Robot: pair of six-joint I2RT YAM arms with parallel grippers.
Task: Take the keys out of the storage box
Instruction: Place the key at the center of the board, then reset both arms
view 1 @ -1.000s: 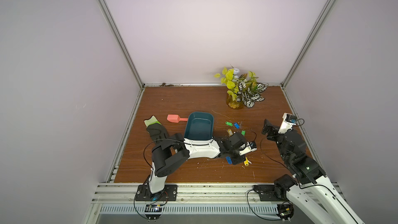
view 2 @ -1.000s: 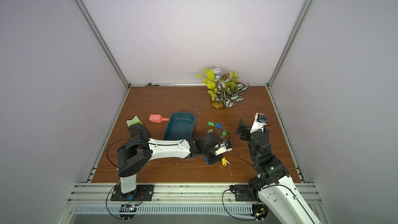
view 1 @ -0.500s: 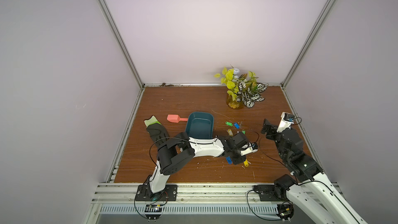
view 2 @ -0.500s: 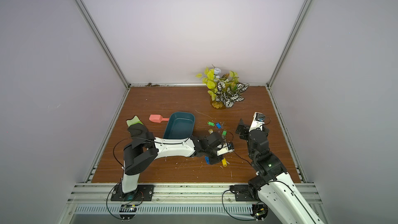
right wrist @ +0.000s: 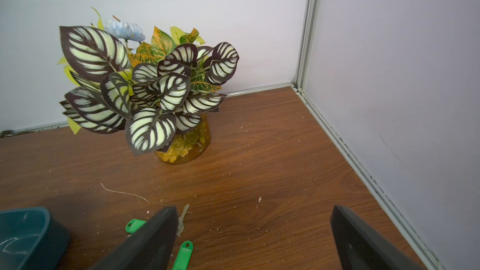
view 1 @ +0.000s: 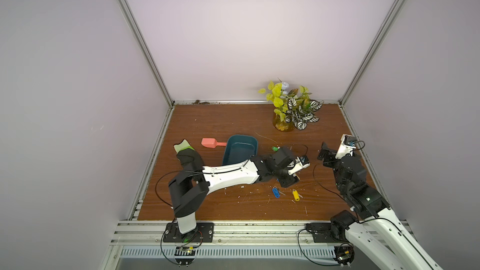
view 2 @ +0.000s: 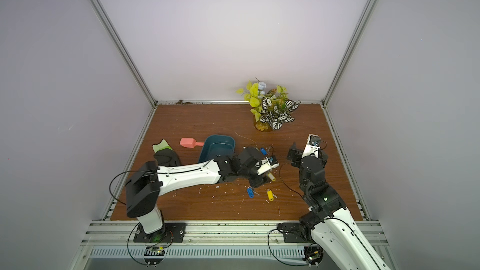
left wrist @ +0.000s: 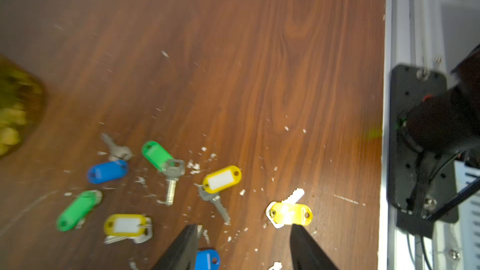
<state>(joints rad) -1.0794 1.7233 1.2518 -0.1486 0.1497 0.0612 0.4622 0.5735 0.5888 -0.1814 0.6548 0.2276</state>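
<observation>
Left tool (left wrist: 242,227) has parted over keys (left wrist: 289,214) (only wrist view shows it); right tool (right wrist: 253,211) wide.

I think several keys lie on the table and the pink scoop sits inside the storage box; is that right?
Not quite: the pink scoop lies on the table beside the storage box, not inside it, as both top views show.

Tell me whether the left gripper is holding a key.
No: in the left wrist view the left gripper stands open, nothing between its jaws; the keys lie loose on the table.
</observation>
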